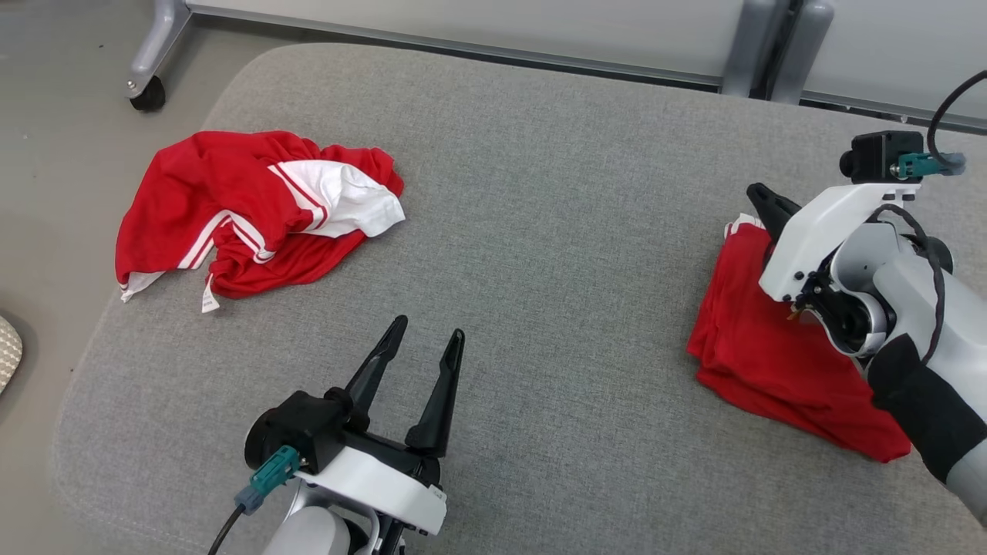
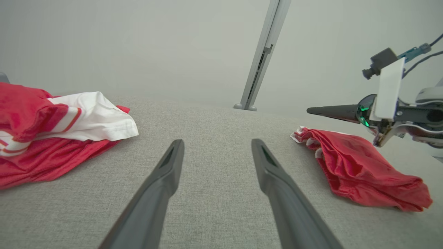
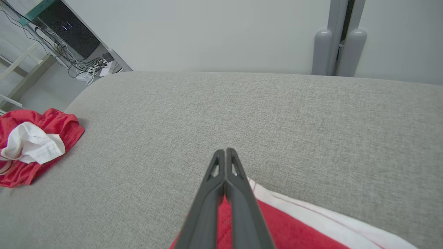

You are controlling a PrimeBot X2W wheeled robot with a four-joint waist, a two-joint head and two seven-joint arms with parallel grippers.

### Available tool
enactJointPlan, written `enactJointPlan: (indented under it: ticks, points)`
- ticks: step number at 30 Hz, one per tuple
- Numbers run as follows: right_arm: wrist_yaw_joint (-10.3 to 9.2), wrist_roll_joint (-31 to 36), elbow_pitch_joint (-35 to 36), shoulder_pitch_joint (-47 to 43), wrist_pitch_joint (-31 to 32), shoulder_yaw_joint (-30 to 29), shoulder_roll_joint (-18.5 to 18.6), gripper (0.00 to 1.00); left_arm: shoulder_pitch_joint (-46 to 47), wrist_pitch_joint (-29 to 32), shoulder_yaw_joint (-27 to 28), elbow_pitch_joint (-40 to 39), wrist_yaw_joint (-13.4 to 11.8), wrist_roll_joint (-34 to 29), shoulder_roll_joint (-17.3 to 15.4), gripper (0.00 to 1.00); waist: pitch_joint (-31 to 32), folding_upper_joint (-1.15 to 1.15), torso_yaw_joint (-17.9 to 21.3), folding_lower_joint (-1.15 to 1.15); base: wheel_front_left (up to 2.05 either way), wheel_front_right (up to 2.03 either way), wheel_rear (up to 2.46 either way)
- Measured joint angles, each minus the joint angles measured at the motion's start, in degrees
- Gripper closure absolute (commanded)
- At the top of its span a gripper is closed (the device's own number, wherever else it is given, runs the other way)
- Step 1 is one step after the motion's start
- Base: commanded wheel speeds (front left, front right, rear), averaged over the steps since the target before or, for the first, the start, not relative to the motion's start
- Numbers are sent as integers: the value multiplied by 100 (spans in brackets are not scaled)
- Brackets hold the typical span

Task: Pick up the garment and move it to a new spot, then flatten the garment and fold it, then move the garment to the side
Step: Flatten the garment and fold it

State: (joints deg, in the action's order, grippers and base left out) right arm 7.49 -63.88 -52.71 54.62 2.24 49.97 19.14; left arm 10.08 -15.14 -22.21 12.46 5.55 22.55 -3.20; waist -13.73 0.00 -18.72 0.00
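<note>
A grey fabric-covered surface (image 1: 555, 231) was seen from the head view, and two garments were laid on it, well apart. A crumpled red and white garment (image 1: 254, 216) was bunched near the far left corner, with white stripes and a white panel turned up on top of it. A folded red garment (image 1: 771, 347) was laid flat near the right edge, and a narrow white border was visible at its far end.

The left hand (image 1: 429, 327) was held over the bare fabric at the near side, between the two garments and clear of both. Its fingers were spread wide and nothing was gripped between them. In the left wrist view the left hand (image 2: 217, 141) was pointed across the surface, with the crumpled garment (image 2: 52, 138) to one side and the folded garment (image 2: 360, 169) to the other.

The right hand (image 1: 759, 194) was positioned over the far end of the folded garment, its fingers pressed together. In the left wrist view it (image 2: 309, 110) was seen raised above the cloth, apart from it. In the right wrist view the closed fingers (image 3: 225, 150) were seen over the white border, with no cloth pinched between them.

A caster wheel (image 1: 146, 94) was seen on the floor (image 1: 46, 116) beyond the far left corner.
</note>
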Motion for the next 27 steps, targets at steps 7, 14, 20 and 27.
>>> enactJointPlan:
  ticks: [7, 14, 20, 27]
  points:
    - [0, -71, 293, -119, -636, 220, -15, 100, -54, 0, 127, 49, 25, -133, 14, 0, 301, 0, 204, 0, 0, 0, 0]
    - [0, -64, 730, -419, -1307, 350, 263, 0, -225, 0, 330, 29, 34, -189, -97, 0, 651, 0, 653, 0, 0, 0, 0]
    - [0, 164, 1074, -684, -1671, 141, 492, 0, -406, 0, 582, -60, -32, -188, -226, 0, 966, 0, 1117, 0, 0, 0, 0]
    - [0, 849, 1753, -1482, -1723, -979, 622, 0, -589, 0, 829, -237, -129, -180, -333, 0, 1302, 0, 1603, 0, 0, 0, 0]
